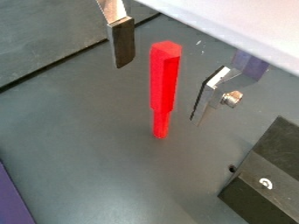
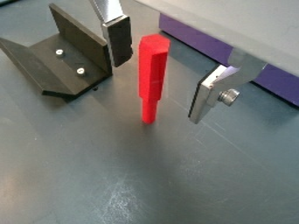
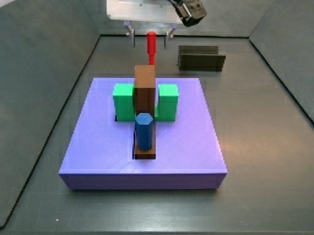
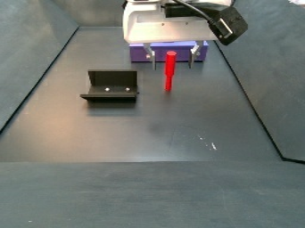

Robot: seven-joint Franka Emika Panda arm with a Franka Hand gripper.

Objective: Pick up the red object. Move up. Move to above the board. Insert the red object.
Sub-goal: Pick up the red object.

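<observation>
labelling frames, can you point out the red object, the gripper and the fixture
red object (image 2: 152,74): wrist view, upper shaft.
gripper (image 2: 163,68): wrist view, midway between the open fingertips, around the peg.
fixture (image 4: 110,87): side view, upright back plate.

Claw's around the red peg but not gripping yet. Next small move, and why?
Probably just shut the claw. In both wrist views the red object stands upright on the floor between the two fingers, with a gap on each side, so it is straddled but not held. The fingers already reach down beside its upper part, so more descent looks unneeded. Lift only once it is gripped.
</observation>
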